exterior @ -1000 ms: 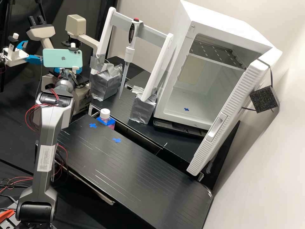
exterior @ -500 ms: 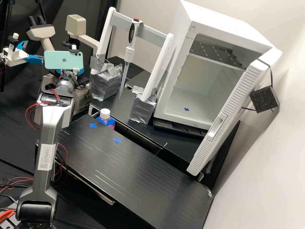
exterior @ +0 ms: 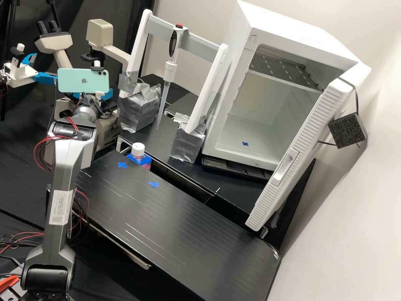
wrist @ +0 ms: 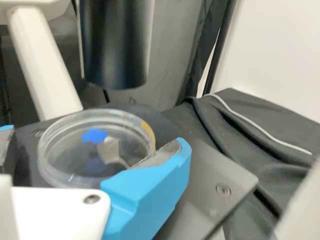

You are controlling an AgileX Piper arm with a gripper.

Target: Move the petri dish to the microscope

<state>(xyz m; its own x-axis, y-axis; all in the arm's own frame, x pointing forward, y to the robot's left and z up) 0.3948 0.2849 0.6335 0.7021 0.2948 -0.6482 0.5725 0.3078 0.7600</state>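
Observation:
In the high view, the gripper [exterior: 107,93] is at the beige microscope [exterior: 100,33], low behind the green phone on the arm. The wrist view has the gripper [wrist: 87,155] open around a clear round petri dish [wrist: 65,167]. One blue finger [wrist: 150,187] overlaps the dish's rim, and whether it touches is unclear; a gap shows between the rim and the other finger. Beneath the dish lies the microscope's dark stage [wrist: 215,170], with a blue mark seen through the clear plastic. The black condenser [wrist: 115,45] hangs above.
A second arm [exterior: 19,71] stands by the microscope at the far left. Rightward are a pipette [exterior: 170,69] on a white stand, a capped bottle [exterior: 138,149] and a white incubator [exterior: 300,37] with its door open. Blue marks lie on the black bench platform [exterior: 167,221].
The phone and the wrist have sunk slightly and shifted a little to the right over the last second. Elsewhere on the bench nothing has visibly moved.

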